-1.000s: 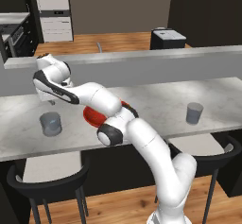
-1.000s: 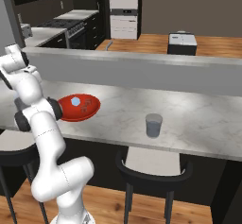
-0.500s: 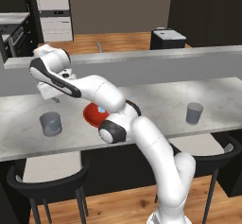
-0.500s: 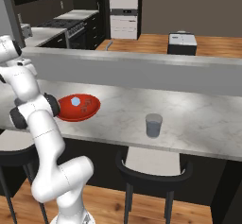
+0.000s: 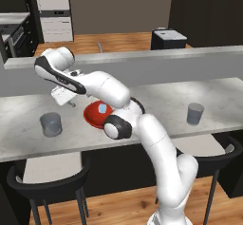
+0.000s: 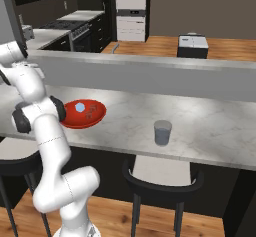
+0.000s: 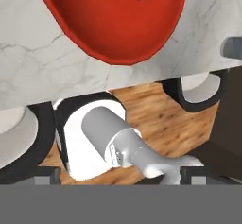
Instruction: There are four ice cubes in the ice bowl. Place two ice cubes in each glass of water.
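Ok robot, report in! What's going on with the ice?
Jaws open, empty, over the counter left of the bowl. Ice cube in bowl. Both glasses stand apart. Nothing blocking.

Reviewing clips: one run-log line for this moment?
gripper: open, empty | ice bowl: on counter | ice cube: in bowl | glasses: no ice seen

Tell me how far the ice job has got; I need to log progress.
Hardly begun, by the look of it. No ice is seen in either glass, though their insides are hard to make out. One pale cube shows in the red bowl; the others I cannot pick out. The gripper hangs above the counter between the left glass and the bowl, jaws open, holding nothing. All four placements seem left.
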